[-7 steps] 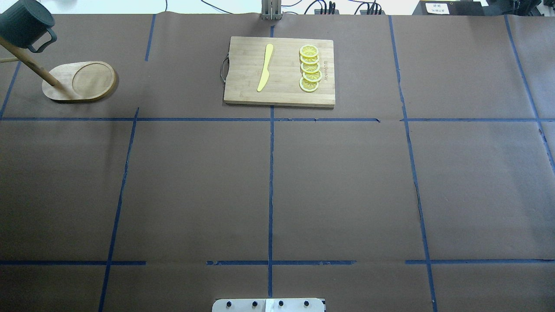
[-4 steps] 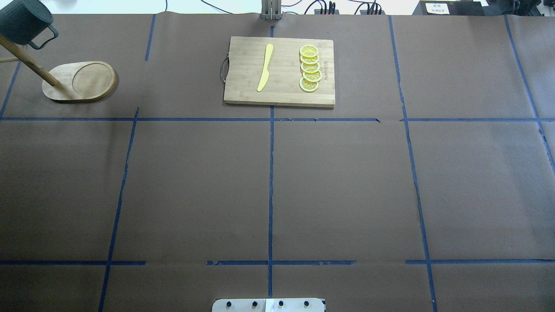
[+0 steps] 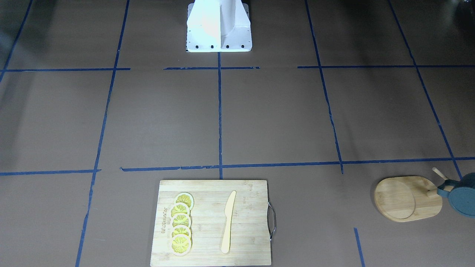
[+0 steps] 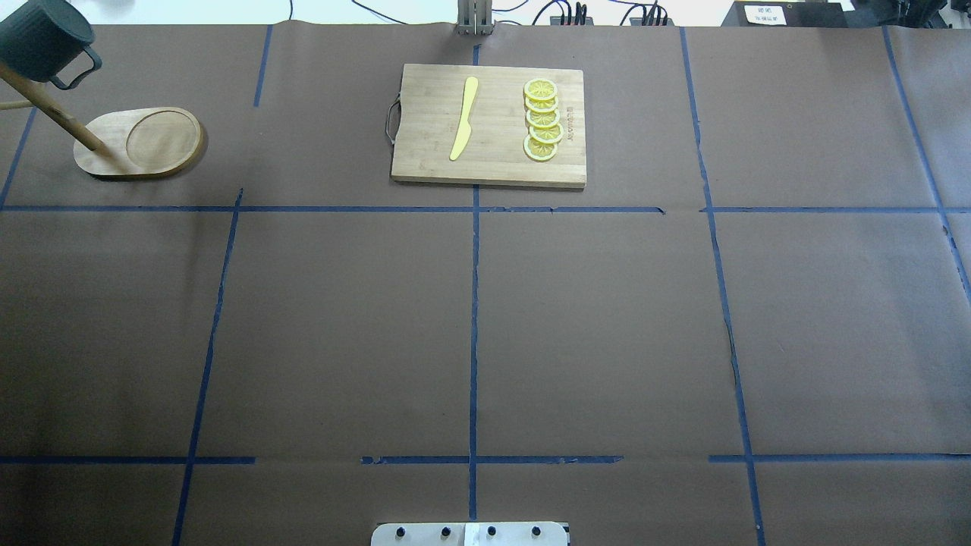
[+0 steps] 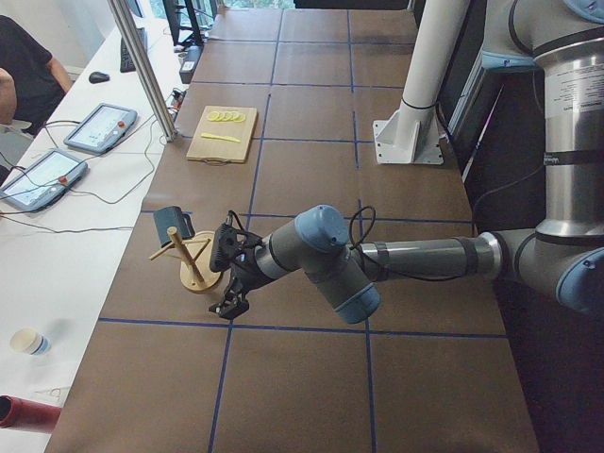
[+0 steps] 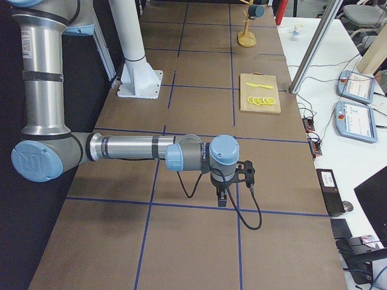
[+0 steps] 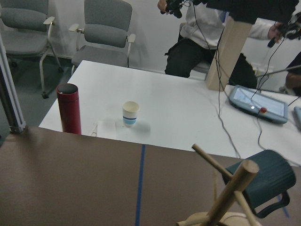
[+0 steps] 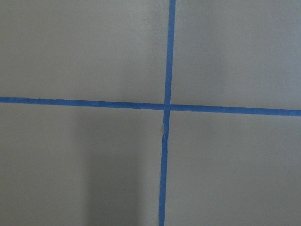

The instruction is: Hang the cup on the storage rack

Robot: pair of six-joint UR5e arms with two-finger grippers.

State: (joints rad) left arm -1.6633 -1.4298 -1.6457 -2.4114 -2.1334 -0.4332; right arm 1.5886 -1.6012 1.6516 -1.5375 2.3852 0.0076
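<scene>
Front-facing view, cup: I see the dark teal-grey ribbed mug [image 3: 462, 200] at the right edge, raised off the table beside the rack's post.
Front-facing view, rack: the light bamboo stand with an oval base [image 3: 426, 205] stands on the brown paper.
Front-facing view, board: a rectangular bamboo cutting board with a metal handle [image 3: 252, 241] carries a row of yellow lemon slices [image 3: 181, 222] and a pale yellow knife [image 3: 227, 222], well apart from the rack.
Overhead view, cup: the mug [image 4: 38, 38] sits at the top of the rack's [image 4: 140, 140] leaning dowel, handle towards the board [image 4: 425, 152].
Left-side view, left gripper: it [image 5: 229, 307] hangs high just beside the rack [image 5: 193, 264], apart from the mug [image 5: 170, 225]. The jaws are wide open.
Right-side view, right gripper: it [image 6: 222, 196] points down over the tape lines, far from the mug [image 6: 257, 11]. The jaws are wide open.
Left wrist view, cup: the mug [image 7: 261, 181] hangs on the rack [image 7: 235, 193]. Which peg carries it I cannot make out.
Left wrist view, background: a red flask [image 7: 68, 108] and a paper cup [image 7: 130, 114] stand on a white table.
Right wrist view: only a blue tape cross [image 8: 165, 107] on brown paper.
</scene>
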